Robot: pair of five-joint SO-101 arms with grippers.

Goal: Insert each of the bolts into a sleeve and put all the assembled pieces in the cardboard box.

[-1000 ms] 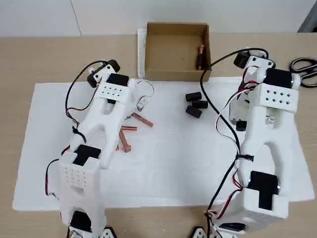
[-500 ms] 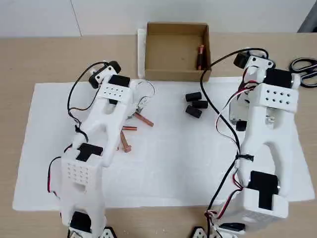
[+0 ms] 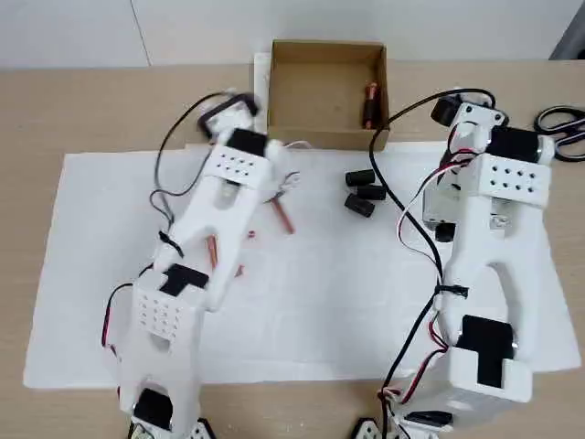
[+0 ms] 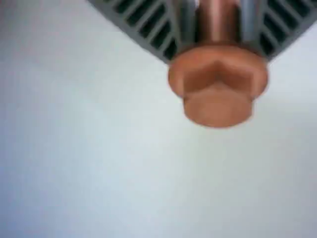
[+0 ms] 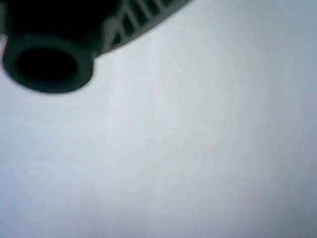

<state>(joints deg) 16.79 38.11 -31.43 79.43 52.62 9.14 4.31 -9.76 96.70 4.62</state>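
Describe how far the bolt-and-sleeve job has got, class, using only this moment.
Done: one assembled piece lies in the cardboard box. In hand: the left gripper holds a bolt and the right gripper holds a sleeve, not yet joined. Left: three sleeves and a few bolts lie loose on the white mat, so most pairs are unassembled.

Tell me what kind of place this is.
Probably a robotics lab bench: two small arms at a wooden table, the left end effector holding a bolt, the right end effector a sleeve, above a white mat, with a cardboard box and scissors nearby.
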